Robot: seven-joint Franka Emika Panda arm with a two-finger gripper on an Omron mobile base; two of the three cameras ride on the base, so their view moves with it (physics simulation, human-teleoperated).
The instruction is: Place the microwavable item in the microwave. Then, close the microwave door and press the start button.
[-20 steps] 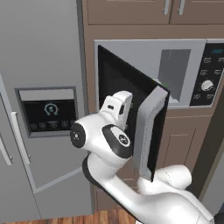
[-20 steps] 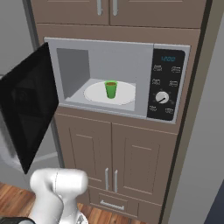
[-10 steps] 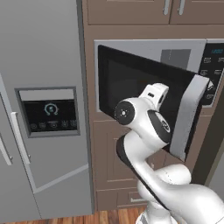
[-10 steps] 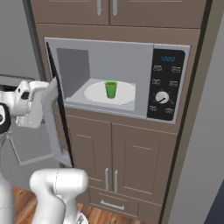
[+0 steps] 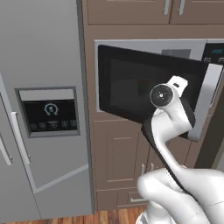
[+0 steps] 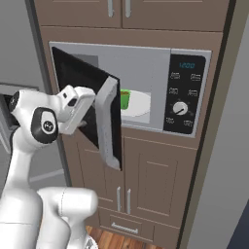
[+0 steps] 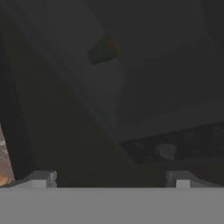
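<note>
— While the white arm's two-finger gripper [image 7: 111, 177] presses up near the dark glass, what can you count?

— One built-in silver-framed microwave [image 6: 146, 58] with a black control panel and one knob, one wide dark-glass microwave door [image 6: 82, 104] with a vertical silver handle, one small bright green tapered cup [image 6: 125, 99], one round white turntable [image 6: 138, 104].

— Where is the cup from the jaws?

— Beyond them, behind the half-swung door, standing upright on the turntable inside the cavity.

— And the jaws themselves?

— Spread wide, holding nothing; two pale fingertips [image 7: 41, 179] stand far apart.

— Anything hard to read?

— The door covers the cup's left part in the right base view. Through the tinted glass it is a dim green smudge [image 7: 103, 50], and the panel a faint grey blur. Its contents cannot be made out.

— The cup's look?

— Plain green, narrower at the foot.
</note>
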